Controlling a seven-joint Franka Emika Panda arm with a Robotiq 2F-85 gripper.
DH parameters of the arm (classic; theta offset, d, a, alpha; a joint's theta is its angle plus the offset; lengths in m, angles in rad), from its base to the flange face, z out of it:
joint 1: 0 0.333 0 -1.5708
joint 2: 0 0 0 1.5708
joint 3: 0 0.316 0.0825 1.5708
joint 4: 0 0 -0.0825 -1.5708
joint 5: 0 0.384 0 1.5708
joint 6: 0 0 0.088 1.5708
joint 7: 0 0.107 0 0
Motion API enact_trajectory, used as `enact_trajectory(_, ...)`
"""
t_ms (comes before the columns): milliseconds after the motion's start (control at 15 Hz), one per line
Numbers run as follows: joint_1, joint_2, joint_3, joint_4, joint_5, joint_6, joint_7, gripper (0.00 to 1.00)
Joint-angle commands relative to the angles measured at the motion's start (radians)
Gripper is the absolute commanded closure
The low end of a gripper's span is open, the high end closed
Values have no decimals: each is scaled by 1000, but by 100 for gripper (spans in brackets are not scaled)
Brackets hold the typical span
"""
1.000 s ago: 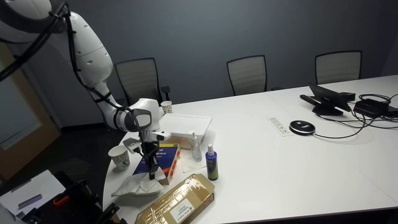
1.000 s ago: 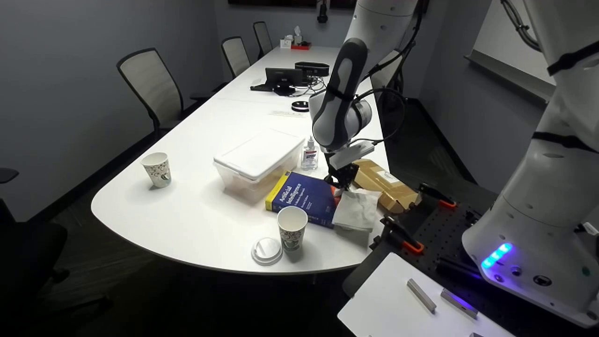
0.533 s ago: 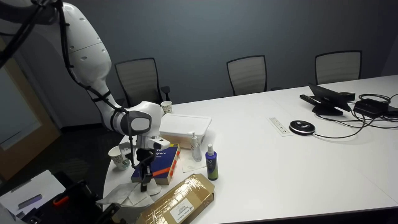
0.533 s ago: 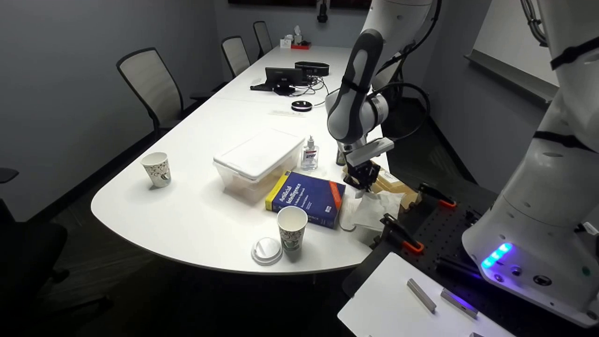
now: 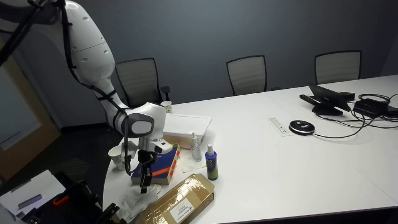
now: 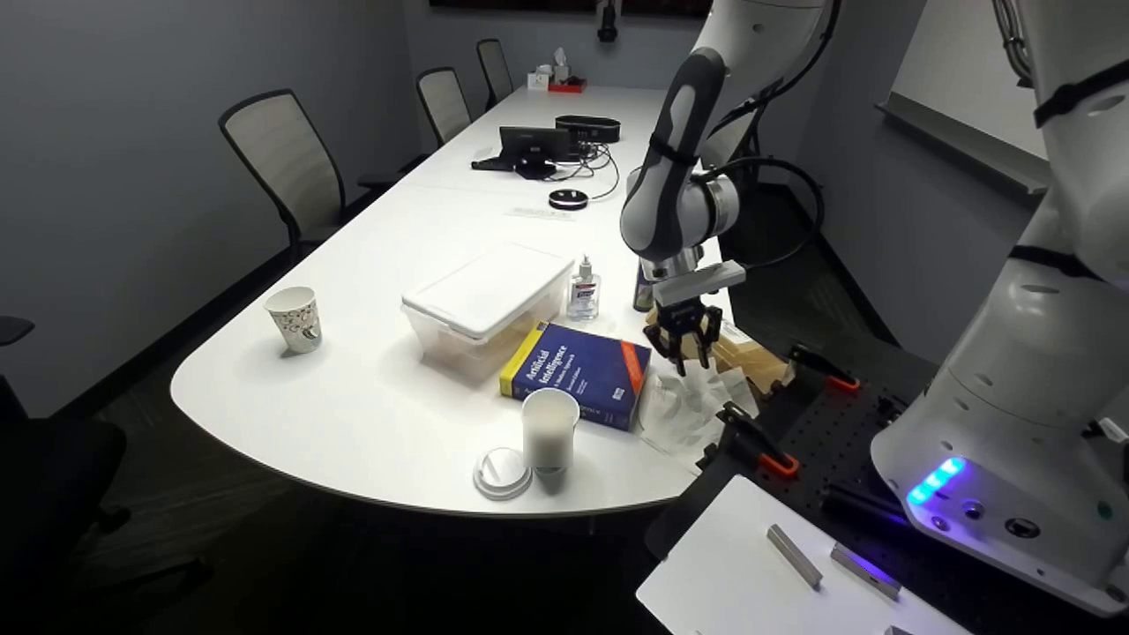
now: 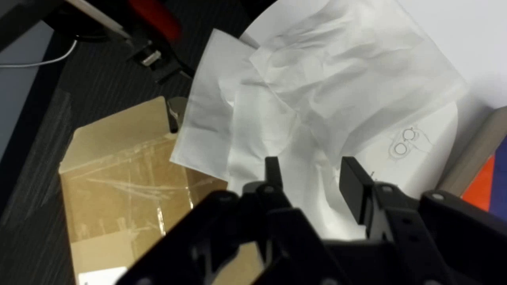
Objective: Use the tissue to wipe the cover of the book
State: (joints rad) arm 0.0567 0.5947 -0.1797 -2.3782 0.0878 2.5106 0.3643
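The book lies flat on the table with its dark blue cover up, a yellow band along one edge and an orange corner stripe. It also shows in an exterior view, and its edge shows in the wrist view. The white tissue lies crumpled and spread beside the book; it also shows in an exterior view and in the wrist view. My gripper is open and empty above the tissue, fingers apart. It also shows in an exterior view.
A golden-tan packet lies beside the tissue. A white lid is partly under the tissue. A paper cup, a flat white-lidded box, a sanitizer bottle and a spray bottle stand around the book. A clamp is near.
My gripper has carried the tissue off the book's edge toward the robot base, then opened. The tissue has dropped from the fingers onto the table. The book has stayed in place.
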Motion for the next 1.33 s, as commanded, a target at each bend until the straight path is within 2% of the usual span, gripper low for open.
enact_trajectory(0, 0, -85, 17, -29, 6, 0, 14, 23)
enact_trajectory(200, 23, -180, 11, -61, -21, 7, 22, 2)
enact_trajectory(267, 25, -212, 12, -71, -30, 8, 18, 0)
enact_trajectory(400, 46, -283, -3, -96, -76, 11, 45, 0)
enact_trajectory(600, 40, -374, 11, -137, -120, 44, 60, 0)
enact_trajectory(800, 22, -446, 32, -194, -118, 147, 49, 0)
enact_trajectory(1067, 18, -499, 43, -244, -131, 236, 49, 0)
enact_trajectory(1267, 14, -512, 47, -259, -148, 256, 61, 0)
